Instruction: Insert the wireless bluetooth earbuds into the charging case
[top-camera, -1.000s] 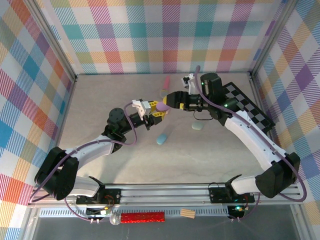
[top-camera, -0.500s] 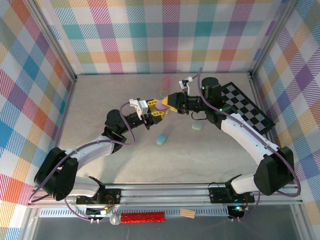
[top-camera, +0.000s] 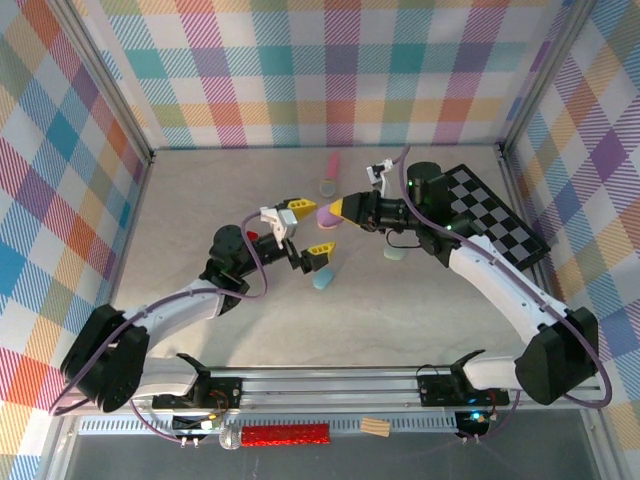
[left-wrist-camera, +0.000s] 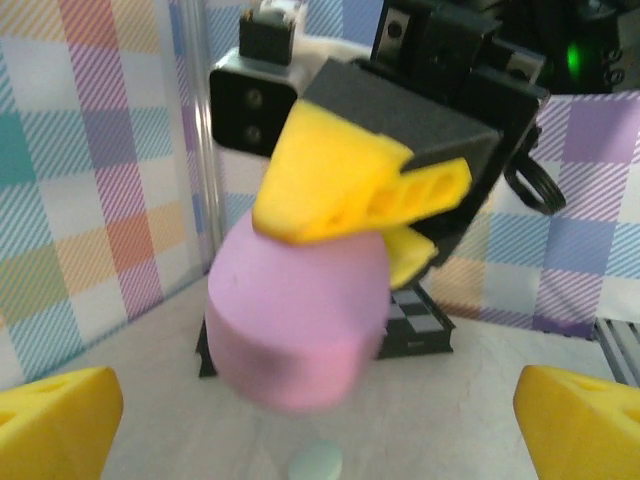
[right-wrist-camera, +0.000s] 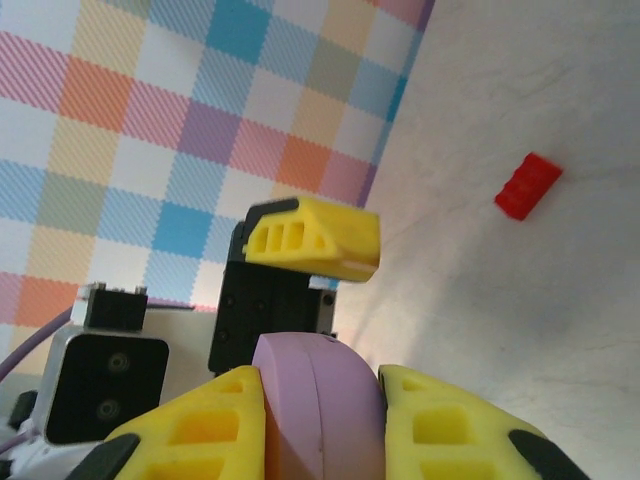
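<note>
Right tool (top-camera: 337, 210) clamps lilac pebble-shaped plastic case (top-camera: 326, 215) mid-air; left tool (top-camera: 306, 228) spread wide, empty. Earbud insertion seemingly unstarted.

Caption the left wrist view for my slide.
The right gripper clamps the lilac pebble-shaped plastic case; the left gripper stands wide open.

Beige table (top-camera: 200, 200) with blue case (top-camera: 323, 278), checkerboard (top-camera: 495, 212)

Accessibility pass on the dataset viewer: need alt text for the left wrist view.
The right gripper pinches a purple pebble-shaped case in mid-air, close to the camera. The left gripper is open, its yellow fingertips at the bottom corners, touching nothing; a small blurred mint object lies on the table below.
</note>
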